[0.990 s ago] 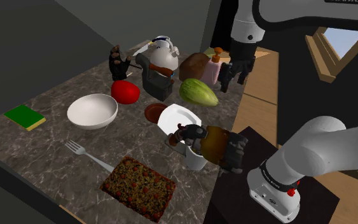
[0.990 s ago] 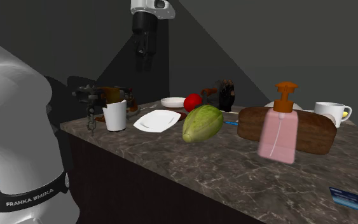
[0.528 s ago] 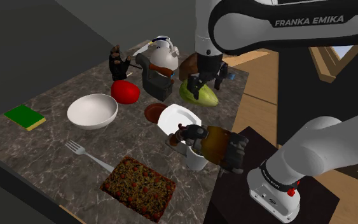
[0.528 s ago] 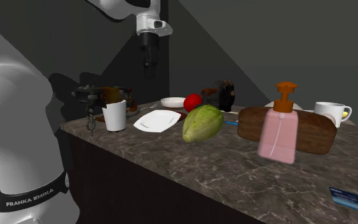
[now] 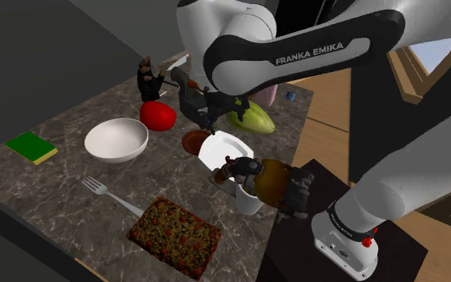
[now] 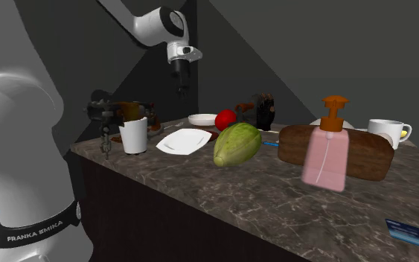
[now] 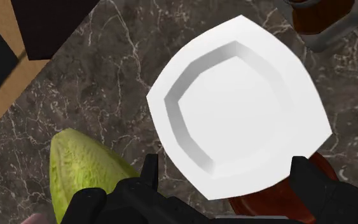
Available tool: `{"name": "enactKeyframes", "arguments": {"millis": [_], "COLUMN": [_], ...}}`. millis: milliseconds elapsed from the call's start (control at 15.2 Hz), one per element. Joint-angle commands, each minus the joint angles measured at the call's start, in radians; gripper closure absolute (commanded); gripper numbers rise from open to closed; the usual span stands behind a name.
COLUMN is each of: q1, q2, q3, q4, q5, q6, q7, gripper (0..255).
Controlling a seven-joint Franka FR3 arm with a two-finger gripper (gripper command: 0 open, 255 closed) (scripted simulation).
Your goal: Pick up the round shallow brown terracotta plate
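Observation:
The round brown plate [image 5: 191, 142] lies on the marble counter, partly tucked under a white angular plate [image 5: 227, 150]. In the wrist view a brown arc of that plate [image 7: 268, 203] peeks out from under the white plate [image 7: 244, 102], close to the fingers. My black gripper [image 5: 207, 118] hangs above the two plates, open, with nothing between its fingers. In the wrist view the gripper [image 7: 224, 164] stands wide apart over the white plate's near edge. From the second exterior view the gripper [image 6: 181, 83] is well above the counter.
A green melon [image 5: 251, 118] lies beside the plates, a red object [image 5: 158, 116] and a white bowl [image 5: 116, 139] further along. A white cup [image 5: 246, 197] with dark figures stands near the stand. Fork [image 5: 110, 194], patterned mat [image 5: 174, 234], soap bottle [image 6: 327, 152] and loaf [image 6: 365, 152] also sit here.
The arm has swung from the counter's far end, over the melon, to above the two plates, and has come lower. The gripper has stayed open.

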Motion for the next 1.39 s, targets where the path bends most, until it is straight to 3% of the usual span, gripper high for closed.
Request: {"name": "enactKeyframes", "arguments": {"millis": [0,264,528,792,1320], "q1": [-0.005,0.066,0.195,0.332,0.332], "q2": [0.131,0.386,0.620,0.834,0.874], "q3": [0.046,0.064,0.011,-0.066,-0.080], "q4": [0.084,0.267,0.485,0.743,0.706], "q5": [-0.101,-0.296,-0.447,-0.554,-0.570], "q6": [-0.015,-0.099,-0.213,-0.330,-0.264], "q7": [0.122,0.333,0.468,0.528,0.560], "gripper": [0,0,0,0,0]}}
